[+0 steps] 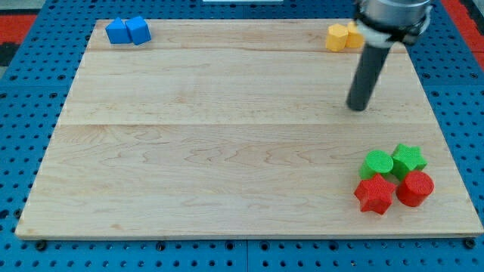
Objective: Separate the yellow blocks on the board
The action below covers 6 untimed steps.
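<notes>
Tool: my tip (358,108) is the bare lower end of a straight dark rod; it has no jaws, so nothing about it is apart, together or clamped on anything.
Tip position: it stands on open wood, below the yellow pair and slightly toward the view's right, apart from every block.
Yellow blocks: two sit at the view's top right of the desk (227,151); the left yellow block (337,36) touches the right yellow block (352,34), whose right side is hidden behind the rod's housing, so its shape cannot be told.
Other blocks: two blue blocks (128,31) touch each other at the top left; a green cylinder (376,163), green star (408,159), red star (374,194) and red cylinder (415,188) cluster at the bottom right.
Stage: the separation looks not yet started, since the yellows still touch.
Risk, edge: both yellows lie close to the top edge; a push directed upward could drive one off the desk.
Risk, pairing: striking the pair squarely would likely slide both together instead of parting them.
Risk, aim: the seam between them is narrow and partly hidden, so entering off-centre could merely rotate one block.
</notes>
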Tool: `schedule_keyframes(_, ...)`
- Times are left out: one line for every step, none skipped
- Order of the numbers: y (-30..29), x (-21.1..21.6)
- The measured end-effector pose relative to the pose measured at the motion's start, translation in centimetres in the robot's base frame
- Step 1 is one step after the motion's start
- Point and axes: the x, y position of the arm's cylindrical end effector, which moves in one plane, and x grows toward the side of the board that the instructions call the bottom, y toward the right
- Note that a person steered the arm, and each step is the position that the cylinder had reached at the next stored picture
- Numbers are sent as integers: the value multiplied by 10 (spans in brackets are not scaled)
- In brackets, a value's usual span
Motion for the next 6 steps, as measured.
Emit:
schedule_keyframes(66, -60)
schedule_keyframes(103, -126)
schedule_keyframes(95, -197)
schedule_keyframes(72, -199)
schedule_keyframes(25, -155)
schedule_keyframes(10, -113)
